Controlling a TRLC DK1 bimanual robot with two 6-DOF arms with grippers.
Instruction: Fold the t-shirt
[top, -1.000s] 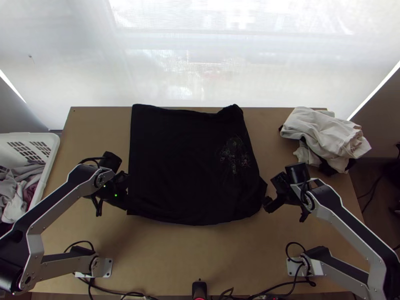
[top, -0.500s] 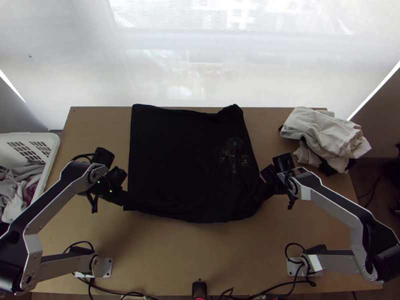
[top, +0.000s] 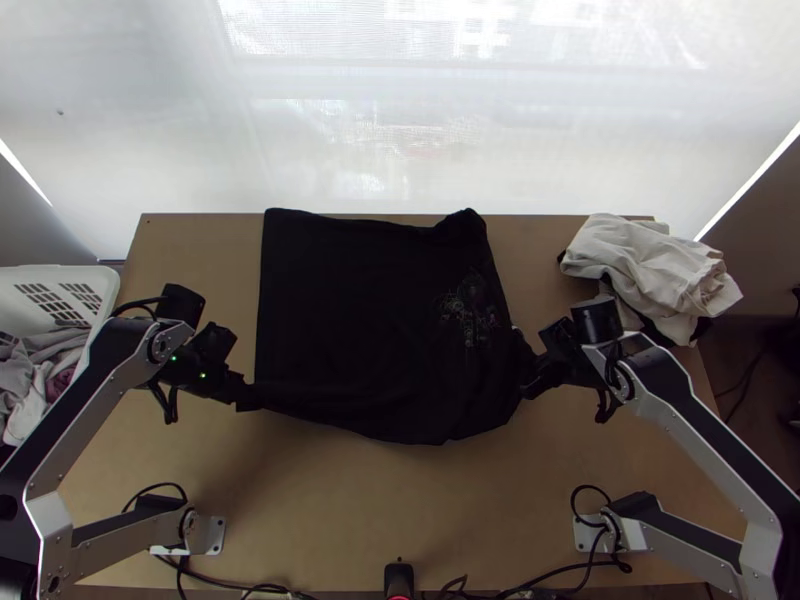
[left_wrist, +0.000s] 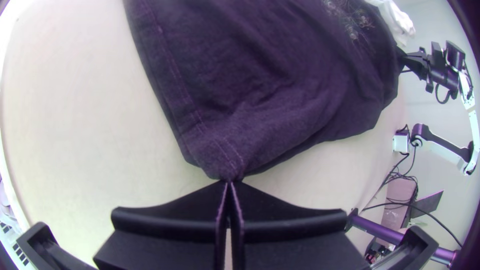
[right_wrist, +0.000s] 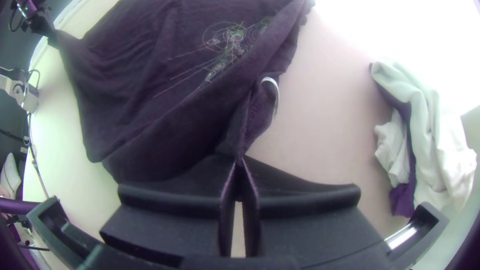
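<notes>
In the top view the black t-shirt (top: 370, 320) lies folded in a rough square on the table, its printed pattern toward the right. My left gripper (top: 250, 398) is at its near left corner; in the left wrist view that gripper (left_wrist: 229, 183) is shut on the seamed corner of the shirt (left_wrist: 250, 90). At the right side, my right gripper (top: 530, 385) meets the cloth near the near right corner. The right wrist view has the right gripper (right_wrist: 241, 162) shut on a bunched part of the shirt (right_wrist: 150, 100), with a pale label-like strip beside it.
A pile of light and dark clothes (top: 650, 270) sits at the table's far right corner. A white basket (top: 98, 300) with clothes stands left of the table (top: 380, 520). Cables run along the near edge, around a small black device (top: 399, 578).
My left gripper has moved left, drawing the near left corner with it. The right one went in to the shirt's side, took hold, and shifted slightly back right; the near right edge is now more bunched.
</notes>
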